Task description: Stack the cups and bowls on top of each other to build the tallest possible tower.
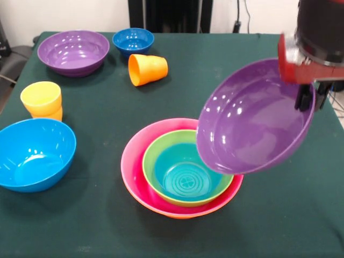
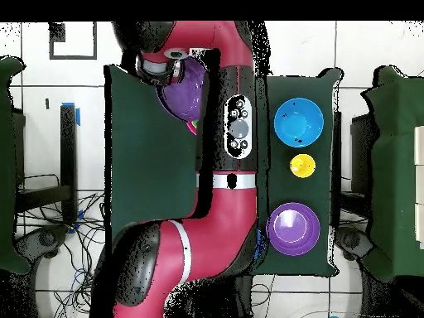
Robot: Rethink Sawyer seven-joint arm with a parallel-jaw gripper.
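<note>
My gripper (image 1: 308, 100) is shut on the rim of a purple bowl (image 1: 252, 115). It holds the bowl tilted in the air, open side toward the camera, over the right edge of the tower. The tower is a nested pile: an orange bowl (image 1: 183, 214) outermost, then pink (image 1: 134, 161), green (image 1: 153, 156) and teal (image 1: 183, 177). A second purple bowl (image 1: 72, 51), a small dark-blue bowl (image 1: 133, 40) and a light-blue bowl (image 1: 32, 153) stand apart. An orange cup (image 1: 148, 69) lies on its side. A yellow cup (image 1: 41, 98) sits nested on another cup (image 1: 55, 114).
In the overhead view the arm (image 2: 224, 166) covers the middle of the green table; the held purple bowl (image 2: 186, 91), light-blue bowl (image 2: 298, 122), yellow cup (image 2: 302, 166) and other purple bowl (image 2: 291, 228) show beside it. Chairs stand at the table's sides.
</note>
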